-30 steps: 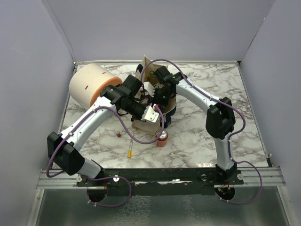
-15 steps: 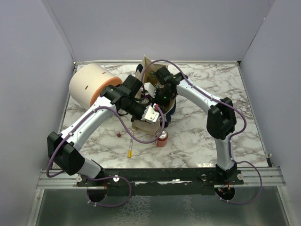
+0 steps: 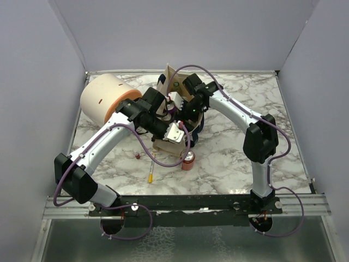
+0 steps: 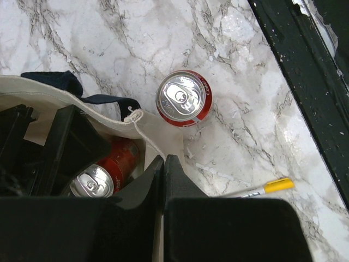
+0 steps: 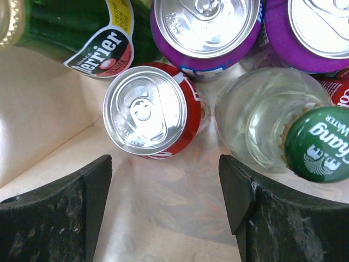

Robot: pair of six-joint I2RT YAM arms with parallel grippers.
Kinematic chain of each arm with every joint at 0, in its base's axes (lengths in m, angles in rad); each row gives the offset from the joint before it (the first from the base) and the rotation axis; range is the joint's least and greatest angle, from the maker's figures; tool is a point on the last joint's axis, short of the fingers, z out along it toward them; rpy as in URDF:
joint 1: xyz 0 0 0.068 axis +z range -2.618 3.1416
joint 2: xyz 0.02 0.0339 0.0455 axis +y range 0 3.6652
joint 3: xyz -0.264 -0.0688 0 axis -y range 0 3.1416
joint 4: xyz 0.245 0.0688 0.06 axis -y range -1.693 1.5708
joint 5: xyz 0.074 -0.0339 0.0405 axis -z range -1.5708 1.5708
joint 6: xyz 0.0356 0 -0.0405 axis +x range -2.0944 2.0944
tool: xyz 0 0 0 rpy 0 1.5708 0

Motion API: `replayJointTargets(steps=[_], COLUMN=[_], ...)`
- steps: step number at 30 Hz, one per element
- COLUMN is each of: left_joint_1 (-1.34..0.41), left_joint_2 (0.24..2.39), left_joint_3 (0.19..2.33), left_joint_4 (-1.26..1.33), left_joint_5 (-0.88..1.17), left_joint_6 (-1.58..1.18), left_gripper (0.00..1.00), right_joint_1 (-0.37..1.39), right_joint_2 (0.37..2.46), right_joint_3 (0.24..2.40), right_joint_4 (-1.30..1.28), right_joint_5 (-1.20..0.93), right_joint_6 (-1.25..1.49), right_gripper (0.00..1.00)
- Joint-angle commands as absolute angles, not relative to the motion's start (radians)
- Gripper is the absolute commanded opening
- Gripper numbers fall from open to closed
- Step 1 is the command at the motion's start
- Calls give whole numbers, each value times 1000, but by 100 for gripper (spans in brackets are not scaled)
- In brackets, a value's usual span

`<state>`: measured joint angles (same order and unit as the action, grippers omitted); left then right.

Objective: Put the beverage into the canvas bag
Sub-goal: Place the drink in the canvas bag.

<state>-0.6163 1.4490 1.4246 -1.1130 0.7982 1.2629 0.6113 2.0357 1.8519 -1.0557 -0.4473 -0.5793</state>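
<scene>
1. Beverage in hand: the bagged red can (image 5: pixel 147 112) stands upright on the floor of the canvas bag (image 3: pixel 165 146). It is packed in beside a clear glass bottle (image 5: pixel 256 117) with a green cap, two purple cans (image 5: pixel 204 24) and a green Perrier bottle (image 5: pixel 71 33).
2. The right gripper (image 5: pixel 163 169) hangs directly over that can. Its jaws are spread wide with nothing between them, and neither finger touches the can.
3. The left gripper (image 4: pixel 163 164) is clamped tight on the bag's cream wall just under the rim. This looks like it is holding the mouth open.
4. By my judgement, the drop-off of this can is done and the right arm is free to leave the bag.
5. A loose red can (image 4: pixel 182 98) stands upright on the marble table (image 3: pixel 234 158), just outside the bag's near wall. A yellow pen (image 4: pixel 267 186) lies farther off. If that can counts, the task is not complete.
6. The next move calls for lifting the right gripper straight up out of the mouth, clear of the bottle necks and the navy strap handle (image 4: pixel 54 79). It should then come down over the loose can with jaws wide and close on the can's body. The left gripper should hold the wall meanwhile.
</scene>
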Motion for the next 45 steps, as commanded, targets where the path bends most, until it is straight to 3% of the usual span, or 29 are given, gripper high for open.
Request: replayJointTargets(steps=[1, 9, 25, 31, 38, 45], left_joint_1=[-614, -614, -614, -614, -614, -614], left_joint_2=[1435, 1443, 1448, 1441, 1445, 1447], left_joint_3=[1422, 1440, 1456, 1444, 1445, 1445], left_joint_4=[-1174, -1179, -1171, -1170, -1164, -1163], left_joint_5=[810, 803, 830, 831, 832, 837], left_joint_6=[1281, 1289, 1293, 1293, 1290, 1286], left_gripper=[0, 0, 1, 1, 1, 1], right_joint_1=[594, 558, 563, 586, 605, 606], right_joint_2=[1983, 1926, 1948, 1950, 1911, 1911], right_joint_3=[1878, 1894, 1866, 1819, 1708, 1655], right_joint_4=[-1085, -1018, -893, -846, -732, -688], right_joint_5=[-535, -644, -577, -476, -353, -290], right_joint_6=[-583, -537, -407, -360, -313, -287], right_gripper=[76, 61, 51, 53, 67, 71])
